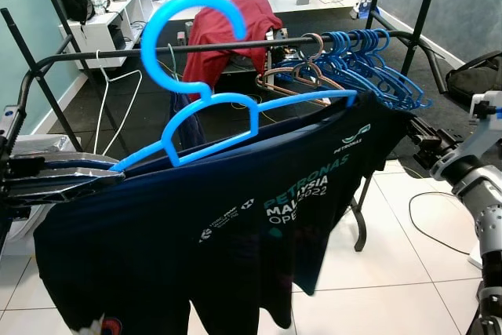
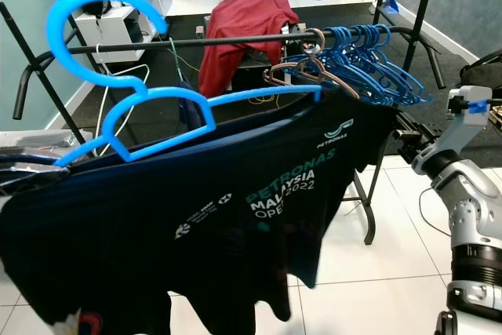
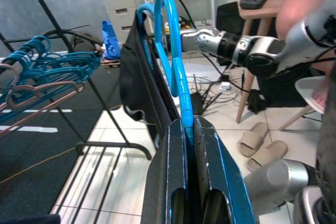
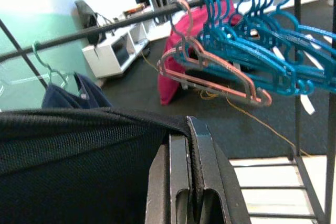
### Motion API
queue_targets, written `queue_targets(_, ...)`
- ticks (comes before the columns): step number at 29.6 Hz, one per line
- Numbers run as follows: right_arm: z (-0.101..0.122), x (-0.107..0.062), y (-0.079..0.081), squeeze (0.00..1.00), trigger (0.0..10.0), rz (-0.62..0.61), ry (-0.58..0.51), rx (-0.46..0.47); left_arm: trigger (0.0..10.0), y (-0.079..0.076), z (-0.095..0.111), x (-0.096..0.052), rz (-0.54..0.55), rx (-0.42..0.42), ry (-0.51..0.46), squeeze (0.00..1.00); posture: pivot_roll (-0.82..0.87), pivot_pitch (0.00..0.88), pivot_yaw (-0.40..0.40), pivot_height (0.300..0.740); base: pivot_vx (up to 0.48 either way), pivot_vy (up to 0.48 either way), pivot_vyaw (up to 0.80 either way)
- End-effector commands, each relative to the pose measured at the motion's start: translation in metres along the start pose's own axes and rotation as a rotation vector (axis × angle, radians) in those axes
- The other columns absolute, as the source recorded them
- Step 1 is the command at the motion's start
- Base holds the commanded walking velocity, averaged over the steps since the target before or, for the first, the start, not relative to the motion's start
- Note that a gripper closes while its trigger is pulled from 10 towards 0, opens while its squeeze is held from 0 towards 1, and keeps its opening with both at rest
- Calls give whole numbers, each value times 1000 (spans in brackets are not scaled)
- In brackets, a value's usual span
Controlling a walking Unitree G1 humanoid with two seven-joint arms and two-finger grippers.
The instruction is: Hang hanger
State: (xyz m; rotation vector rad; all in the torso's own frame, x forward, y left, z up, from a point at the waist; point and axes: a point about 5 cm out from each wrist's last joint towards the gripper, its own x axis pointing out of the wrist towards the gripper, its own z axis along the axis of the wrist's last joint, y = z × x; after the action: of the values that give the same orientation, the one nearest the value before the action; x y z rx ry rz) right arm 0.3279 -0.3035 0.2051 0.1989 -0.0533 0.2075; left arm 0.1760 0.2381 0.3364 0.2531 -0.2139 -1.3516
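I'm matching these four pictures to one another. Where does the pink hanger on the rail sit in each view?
Left eye view: pink hanger hangs right of centre, at the near end of the blue hangers.
Right eye view: pink hanger right of centre, upper half.
Left wrist view: pink hanger at the left edge.
Right wrist view: pink hanger centre, upper half.
Shared landmark: the black rail.
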Motion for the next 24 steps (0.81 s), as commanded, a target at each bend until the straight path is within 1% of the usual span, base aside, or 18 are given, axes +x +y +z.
queue_targets(1, -21, -10, -19, 0, 0, -158, 98, 7, 10000, -1, 11, -5, -20, 48, -104, 0, -57, 0, 20, 740, 0, 0, 0)
queue_targets(3, -32, -5, -8, 0, 0, -96, 146, -7, 10000, 9, 12, -5, 70, 73, -135, 0, -56, 0, 20, 740, 0, 0, 0)
queue_targets(4, -40, -2, 4, 0, 0, -29, 172, -24, 10000, 16, 13, -4, 131, 90, -159, 0, -57, 0, 18, 740, 0, 0, 0)
queue_targets(6, -40, -2, 4, 0, 0, -29, 172, -24, 10000, 16, 13, -4, 131, 90, -159, 0, -57, 0, 18, 740, 0, 0, 0)
queue_targets(7, -45, 1, 17, 0, 0, 41, 185, -25, 10000, 22, 14, -3, 188, 98, -186, 0, -57, 0, 18, 740, 0, 0, 0)
queue_targets(8, -45, 1, 17, 0, 0, 41, 185, -25, 10000, 22, 14, -3, 188, 98, -186, 0, -57, 0, 18, 740, 0, 0, 0)
queue_targets(9, -47, 4, 34, 0, 0, 120, 164, -16, 10000, 28, 5, 2, 232, 94, -144, 0, -55, 0, 17, 740, 0, 0, 0)
queue_targets(10, -47, 4, 34, 0, 0, 120, 164, -16, 10000, 28, 5, 2, 232, 94, -144, 0, -55, 0, 17, 740, 0, 0, 0)
queue_targets(11, -38, 9, 46, 0, 0, 170, 98, 14, 10000, 27, -19, 10, 228, 68, -3, 0, -52, 0, 17, 740, 0, 0, 0)
queue_targets(12, -38, 9, 46, 0, 0, 170, 98, 14, 10000, 27, -19, 10, 228, 68, -3, 0, -52, 0, 17, 740, 0, 0, 0)
queue_targets(13, -32, 12, 52, 0, 0, 194, 49, 36, 10000, 24, -35, 15, 210, 47, 99, 0, -52, 0, 17, 740, 0, 0, 0)
queue_targets(14, -18, 15, 54, 0, 0, 201, -27, 79, 10000, 18, -57, 18, 178, 11, 218, 0, -52, 0, 17, 740, 0, 0, 0)
queue_targets(15, -6, 16, 54, 0, 0, 202, -87, 114, 10000, 12, -72, 19, 150, -28, 289, 0, -55, 0, 17, 740, 0, 0, 0)
queue_targets(17, 4, 17, 53, 0, 0, 204, -140, 144, 10000, 8, -84, 20, 132, -65, 336, 0, -55, 0, 17, 740, 0, 0, 0)
queue_targets(20, 24, 16, 51, 0, 0, 214, -233, 213, 10000, 7, -100, 20, 154, -70, 386, 0, -62, 0, 15, 740, 0, 0, 0)
queue_targets(22, 10, 14, 59, 0, 0, 273, -120, 49, 10000, 13, -101, 22, 202, -64, 365, 0, -72, 0, 13, 740, 0, 0, 0)
queue_targets(23, 10, 14, 59, 0, 0, 273, -120, 49, 10000, 13, -101, 22, 202, -64, 365, 0, -72, 0, 13, 740, 0, 0, 0)
queue_targets(24, -5, 13, 64, 0, 10000, 289, -26, 3, 10000, 17, -98, 23, 226, -54, 347, 0, -73, 0, 12, 740, 0, 0, 0)
